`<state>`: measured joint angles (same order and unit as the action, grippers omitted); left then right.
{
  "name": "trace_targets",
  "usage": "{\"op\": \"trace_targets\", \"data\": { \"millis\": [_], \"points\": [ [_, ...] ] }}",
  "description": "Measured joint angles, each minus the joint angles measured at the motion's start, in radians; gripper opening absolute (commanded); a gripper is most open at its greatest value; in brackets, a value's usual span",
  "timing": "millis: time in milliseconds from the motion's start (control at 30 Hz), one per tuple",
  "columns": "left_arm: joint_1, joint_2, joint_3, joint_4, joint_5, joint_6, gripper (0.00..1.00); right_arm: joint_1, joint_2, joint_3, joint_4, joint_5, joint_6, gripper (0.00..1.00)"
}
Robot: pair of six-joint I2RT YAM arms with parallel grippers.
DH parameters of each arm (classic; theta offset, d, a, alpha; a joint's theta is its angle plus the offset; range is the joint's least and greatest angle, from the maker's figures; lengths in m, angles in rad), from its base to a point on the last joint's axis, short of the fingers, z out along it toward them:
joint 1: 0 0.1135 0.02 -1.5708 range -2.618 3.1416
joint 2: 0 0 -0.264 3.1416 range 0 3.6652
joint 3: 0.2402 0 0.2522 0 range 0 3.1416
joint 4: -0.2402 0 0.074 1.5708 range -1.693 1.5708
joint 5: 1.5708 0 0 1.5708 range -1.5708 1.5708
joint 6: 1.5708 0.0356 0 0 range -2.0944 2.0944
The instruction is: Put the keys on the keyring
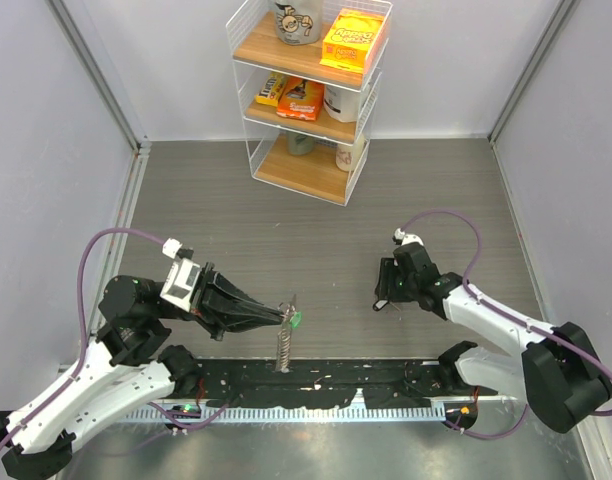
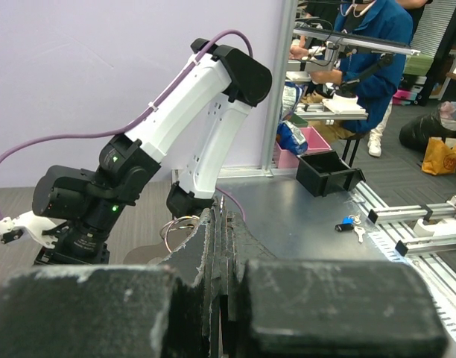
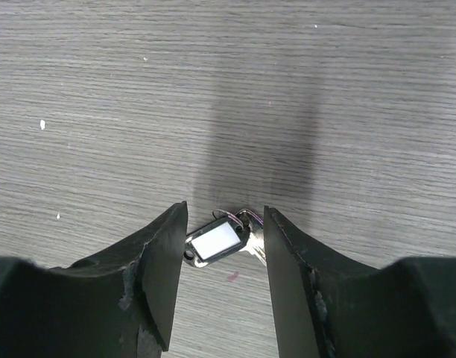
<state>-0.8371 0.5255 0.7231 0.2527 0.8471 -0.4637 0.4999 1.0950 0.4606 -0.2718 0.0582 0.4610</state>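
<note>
Right gripper (image 3: 224, 212) half open astride the keys (image 3: 217, 241), holding nothing — tiny, slippery, pinch the dark head — left gripper (image 1: 280, 317) clamped on limp keyring (image 1: 285, 347)

On my overhead feed a white wire rack (image 1: 258, 47) stands at the far middle of the grey wood-grain table (image 1: 336, 220). Its top board carries a printed mug (image 1: 296, 22) on the left and a yellow box (image 1: 353, 40) on the right. On the middle board I see a yellow-and-blue packet (image 1: 271, 90), an orange packet (image 1: 301, 98) and a white mug (image 1: 344, 102). The lowest board holds a greenish mug (image 1: 301, 143) and another pale mug (image 1: 351, 153). A black strip (image 1: 316, 378) runs along the near edge. Beyond the cell, the left wrist feed shows me a person in blue (image 2: 369, 45), a black bin (image 2: 328, 173) and a yellow bag (image 2: 442, 155) on the floor.
</note>
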Motion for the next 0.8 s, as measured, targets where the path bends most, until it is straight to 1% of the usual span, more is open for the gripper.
{"op": "trace_targets", "data": {
  "millis": [267,533,667,800],
  "points": [
    [0.0,0.001,0.0,0.006,-0.002,-0.004,0.0,-0.005,0.027,-0.006,0.024,-0.029,-0.003,0.43],
    [0.0,0.007,-0.002,0.021,-0.002,-0.012,0.0,-0.005,0.025,-0.02,0.033,-0.039,-0.006,0.33],
    [0.0,0.011,-0.002,0.034,-0.003,-0.026,0.0,-0.005,0.017,-0.026,0.034,-0.051,-0.006,0.2],
    [0.0,0.016,-0.002,0.044,-0.003,-0.032,0.0,-0.005,0.002,-0.039,0.034,-0.068,-0.006,0.12]
  ]
}}
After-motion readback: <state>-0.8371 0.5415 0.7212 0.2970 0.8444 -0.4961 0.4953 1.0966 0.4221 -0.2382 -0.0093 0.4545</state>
